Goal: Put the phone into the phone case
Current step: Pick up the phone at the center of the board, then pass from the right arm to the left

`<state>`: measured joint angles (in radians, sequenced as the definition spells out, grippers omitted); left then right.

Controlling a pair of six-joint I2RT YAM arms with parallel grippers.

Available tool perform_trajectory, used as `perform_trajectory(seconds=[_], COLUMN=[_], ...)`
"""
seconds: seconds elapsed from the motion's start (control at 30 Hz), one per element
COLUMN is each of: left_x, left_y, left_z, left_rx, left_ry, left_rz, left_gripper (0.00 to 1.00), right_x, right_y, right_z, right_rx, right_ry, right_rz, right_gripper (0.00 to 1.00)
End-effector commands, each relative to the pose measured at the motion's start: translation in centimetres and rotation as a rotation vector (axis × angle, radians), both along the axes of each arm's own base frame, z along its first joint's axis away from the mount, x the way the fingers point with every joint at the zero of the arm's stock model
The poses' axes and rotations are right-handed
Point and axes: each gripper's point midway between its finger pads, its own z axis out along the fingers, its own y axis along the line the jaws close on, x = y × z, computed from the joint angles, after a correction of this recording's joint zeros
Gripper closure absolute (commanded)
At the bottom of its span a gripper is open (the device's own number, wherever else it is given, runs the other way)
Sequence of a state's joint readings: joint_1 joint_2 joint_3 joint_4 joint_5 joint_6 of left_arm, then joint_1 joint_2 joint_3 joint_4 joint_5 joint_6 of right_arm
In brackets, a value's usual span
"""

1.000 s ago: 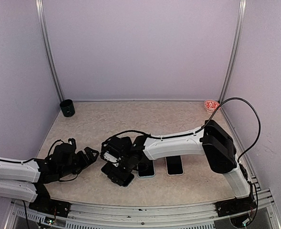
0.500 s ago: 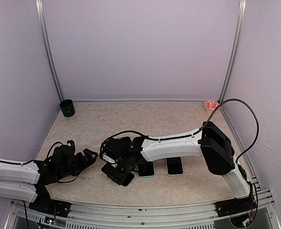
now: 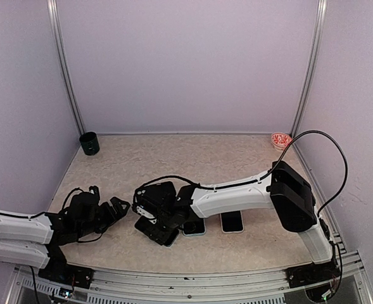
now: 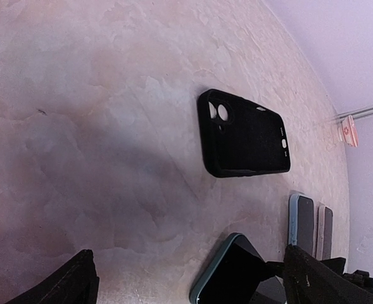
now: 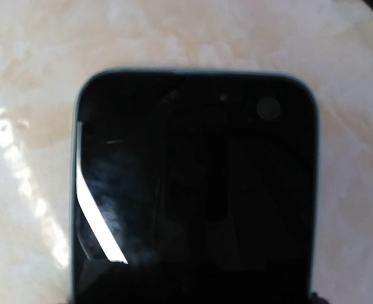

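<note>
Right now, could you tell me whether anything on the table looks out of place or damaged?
Nothing looks damaged or spilled. Only the teal-edged phone lies askew beside two phones lined up side by side; the black case sits empty.

I see a phone (image 5: pixel 192 190) with a black screen and pale teal rim, a black phone case (image 4: pixel 246 134), and a beige surface (image 4: pixel 78 95) marbled with paler veins.

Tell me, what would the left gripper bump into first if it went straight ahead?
Probably the phone, lying just ahead of the open left gripper; the black case lies farther on. Depth is unclear.
</note>
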<state>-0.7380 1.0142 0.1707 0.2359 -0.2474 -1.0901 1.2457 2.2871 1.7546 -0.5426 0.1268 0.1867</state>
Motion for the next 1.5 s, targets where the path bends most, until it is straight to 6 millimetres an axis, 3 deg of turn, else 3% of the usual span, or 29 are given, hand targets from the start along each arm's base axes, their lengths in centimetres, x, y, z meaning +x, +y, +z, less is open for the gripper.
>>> perform_trajectory(seconds=[0.0, 0.13, 0.3, 0.63, 0.97, 1.1, 1.3, 1.47], left_x=[0.3, 0.3, 0.3, -0.3, -1.1, -1.4, -1.5, -1.7], left_y=[-0.5, -0.9, -2.4, -6.7, -8.9, -9.5, -10.1, -10.7], left_z=[0.2, 0.1, 0.9, 1.0, 2.0, 2.4, 3.1, 3.5], left_rx=[-0.002, -0.004, -0.036, -0.105, -0.166, -0.185, -0.218, -0.243], left_ry=[-0.011, -0.009, -0.035, -0.032, -0.063, -0.074, -0.097, -0.103], left_rz=[-0.028, -0.051, -0.129, -0.344, -0.474, -0.506, -0.537, -0.564], left_gripper=[0.01, 0.01, 0.01, 0.04, 0.12, 0.20, 0.41, 0.47], right_x=[0.2, 0.3, -0.1, -0.8, -0.7, -0.7, -0.9, -1.0], right_y=[-1.0, -1.0, -1.1, -1.0, -1.0, -1.0, -1.2, -1.0], right_z=[1.0, 3.5, 5.1, 6.5, 6.8, 7.4, 7.2, 7.9], right_rx=[0.022, 0.122, 0.193, 0.264, 0.279, 0.302, 0.301, 0.339], right_ry=[-0.103, -0.157, -0.189, -0.225, -0.245, -0.258, -0.257, -0.264], right_rz=[0.047, 0.057, 0.086, 0.108, 0.113, 0.116, 0.120, 0.124], right_gripper=[0.30, 0.30, 0.30, 0.31, 0.30, 0.30, 0.30, 0.30])
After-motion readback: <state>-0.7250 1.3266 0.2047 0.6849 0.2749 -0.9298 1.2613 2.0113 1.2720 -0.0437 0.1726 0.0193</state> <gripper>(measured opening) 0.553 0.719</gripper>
